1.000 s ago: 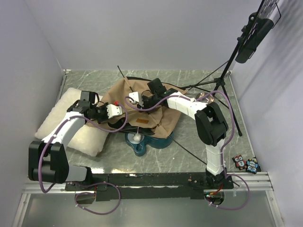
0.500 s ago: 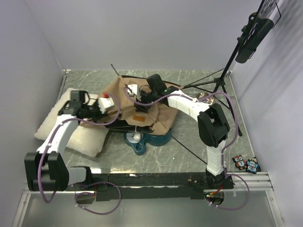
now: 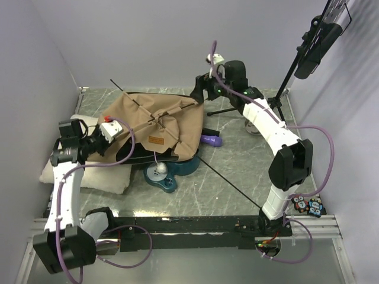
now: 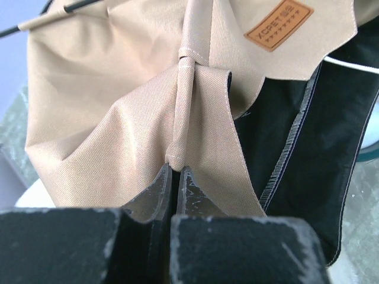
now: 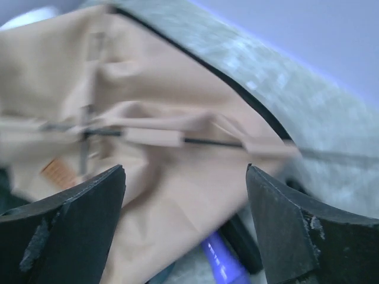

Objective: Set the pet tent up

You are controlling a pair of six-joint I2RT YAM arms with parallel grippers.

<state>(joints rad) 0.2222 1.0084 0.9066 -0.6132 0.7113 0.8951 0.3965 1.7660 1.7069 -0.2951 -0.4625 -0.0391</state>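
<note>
My left gripper (image 4: 176, 173) pinches a fold of the pet tent (image 3: 160, 118); my right gripper (image 5: 185, 174) hangs spread, empty, above it.

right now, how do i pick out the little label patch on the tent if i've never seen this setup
Find the green marbled table, then the tan pet tent heaped on its left half. Near the tent's front edge sits the label patch. It is a small orange-brown rectangle with printed lettering, flat on the cloth, unlike the round white pompom just in front of it.
</note>
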